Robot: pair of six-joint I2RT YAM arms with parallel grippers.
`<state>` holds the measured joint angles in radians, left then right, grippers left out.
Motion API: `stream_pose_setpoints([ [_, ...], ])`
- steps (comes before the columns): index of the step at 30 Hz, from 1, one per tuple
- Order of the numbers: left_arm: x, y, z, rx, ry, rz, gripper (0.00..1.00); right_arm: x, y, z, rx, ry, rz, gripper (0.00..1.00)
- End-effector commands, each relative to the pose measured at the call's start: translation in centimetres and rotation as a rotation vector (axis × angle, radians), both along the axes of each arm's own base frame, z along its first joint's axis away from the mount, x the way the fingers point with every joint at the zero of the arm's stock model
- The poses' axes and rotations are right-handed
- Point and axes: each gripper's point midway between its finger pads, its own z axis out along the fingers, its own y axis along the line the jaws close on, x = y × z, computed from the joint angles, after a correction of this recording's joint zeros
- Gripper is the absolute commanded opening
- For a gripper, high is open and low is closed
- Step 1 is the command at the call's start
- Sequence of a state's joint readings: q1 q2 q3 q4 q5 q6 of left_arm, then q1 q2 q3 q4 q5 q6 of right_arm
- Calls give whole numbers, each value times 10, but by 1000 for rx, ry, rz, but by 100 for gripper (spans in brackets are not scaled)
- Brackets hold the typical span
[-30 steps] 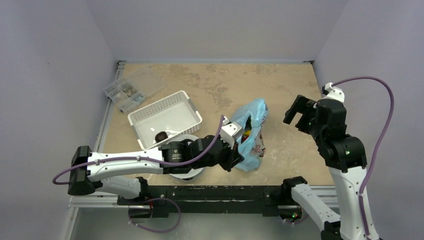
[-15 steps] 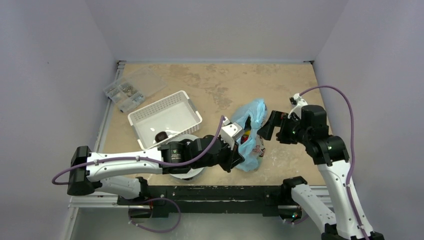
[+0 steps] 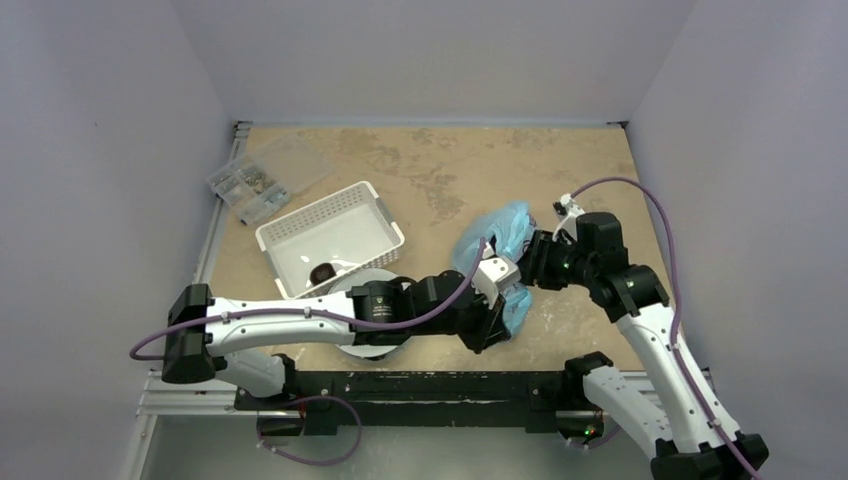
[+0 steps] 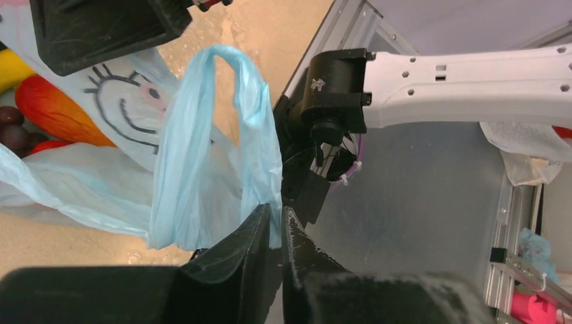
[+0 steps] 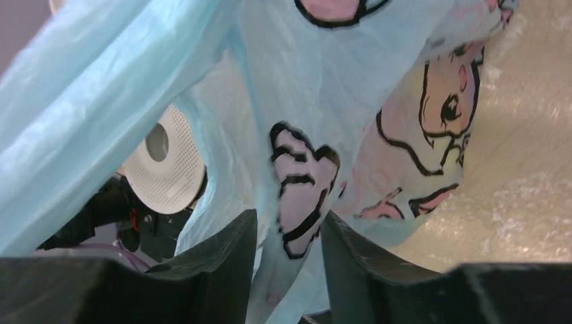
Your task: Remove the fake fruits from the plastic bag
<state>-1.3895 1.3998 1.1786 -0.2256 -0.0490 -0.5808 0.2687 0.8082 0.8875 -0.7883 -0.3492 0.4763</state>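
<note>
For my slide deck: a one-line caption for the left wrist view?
Left gripper pinches the light-blue plastic bag by a handle loop; fake fruits show at left.

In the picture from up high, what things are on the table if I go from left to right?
Clear box of little parts → white basket → blue plastic bag → right arm.

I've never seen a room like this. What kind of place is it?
Probably a robot lab's test booth: two arms on a metal rail, plain walls boxing in a worn table, and practice props like a white basket and a plastic bag of fake fruits.
</note>
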Motion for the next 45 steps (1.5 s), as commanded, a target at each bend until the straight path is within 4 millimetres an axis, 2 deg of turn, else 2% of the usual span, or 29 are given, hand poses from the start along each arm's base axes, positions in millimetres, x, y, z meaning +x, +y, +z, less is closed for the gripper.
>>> stream_pose_setpoints([
  [1,-16,-1,12,-33,3,-65,34,-2,-7,-18,-63,8,-6,28],
  [2,-17,4,8,-38,9,-59,49,-4,-5,-20,-80,8,17,21],
  [3,-17,11,6,-39,14,-45,58,-5,-2,-21,-93,6,36,14],
  [5,-12,31,2,-8,13,1,68,-4,1,-14,-113,-21,57,2],
  [6,-9,43,1,15,10,21,73,-4,4,-10,-111,-36,69,0],
  [9,-3,74,11,42,7,73,80,-1,8,-1,-111,-68,85,0],
  [11,4,96,25,23,8,127,86,1,8,2,-113,-85,89,0],
  [15,26,133,43,5,-14,277,91,1,7,10,-105,-134,84,0],
  [17,39,143,47,-16,-5,344,92,0,6,10,-106,-134,85,0],
  [20,62,149,43,-32,47,416,92,1,4,12,-115,-148,79,0],
  [22,78,148,41,-24,64,455,92,2,4,12,-120,-150,78,0],
  [26,107,130,30,-2,121,491,94,1,6,9,-115,-138,95,0],
  [30,118,89,16,16,165,419,94,2,6,10,-116,-147,92,0],
  [33,125,61,-7,60,211,382,94,1,6,12,-111,-156,93,0],
  [35,127,43,-14,46,235,345,94,0,6,13,-108,-158,94,0],
  [41,122,11,-36,52,271,289,77,1,5,15,-106,-168,86,0],
  [43,123,10,-43,69,271,292,63,1,5,15,-107,-166,83,0],
  [45,130,18,-47,101,246,323,49,2,3,16,-112,-168,69,0],
])
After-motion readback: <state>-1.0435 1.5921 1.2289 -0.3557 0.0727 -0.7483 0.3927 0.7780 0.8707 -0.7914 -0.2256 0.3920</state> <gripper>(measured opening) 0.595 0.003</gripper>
